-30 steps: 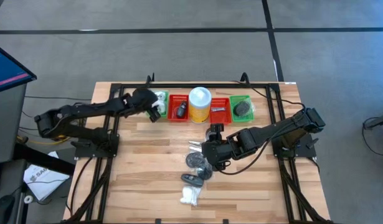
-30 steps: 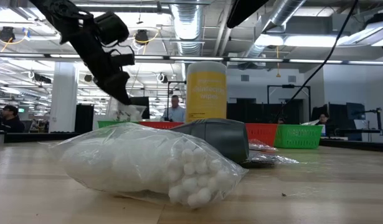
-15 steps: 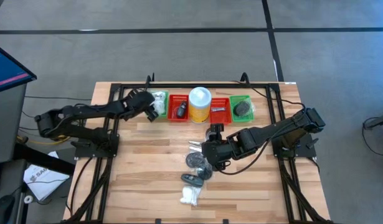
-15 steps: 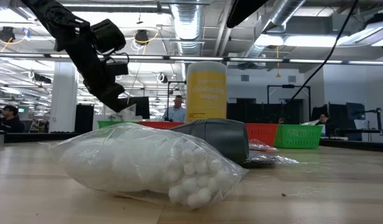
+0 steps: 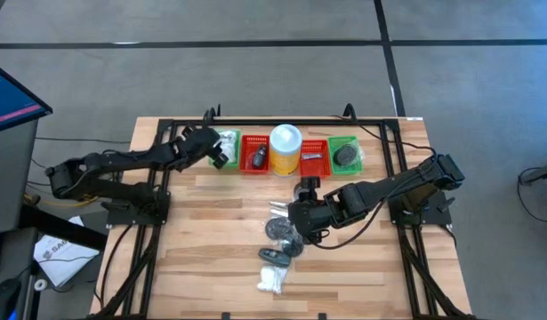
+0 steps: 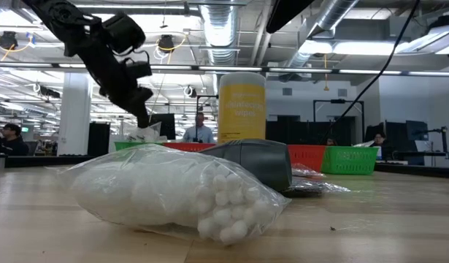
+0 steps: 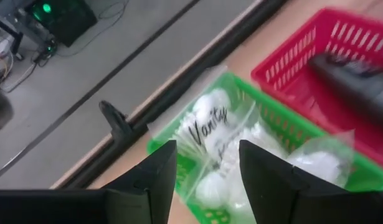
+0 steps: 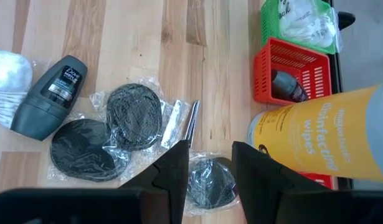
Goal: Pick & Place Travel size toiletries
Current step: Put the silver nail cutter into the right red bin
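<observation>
I see white cotton-ball bags (image 7: 225, 146) in the green basket (image 7: 179, 165) beneath my left gripper (image 7: 202, 163), fingers apart, empty

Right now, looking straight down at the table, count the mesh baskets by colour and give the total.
Green baskets: 2
Red baskets: 2
Total: 4
</observation>
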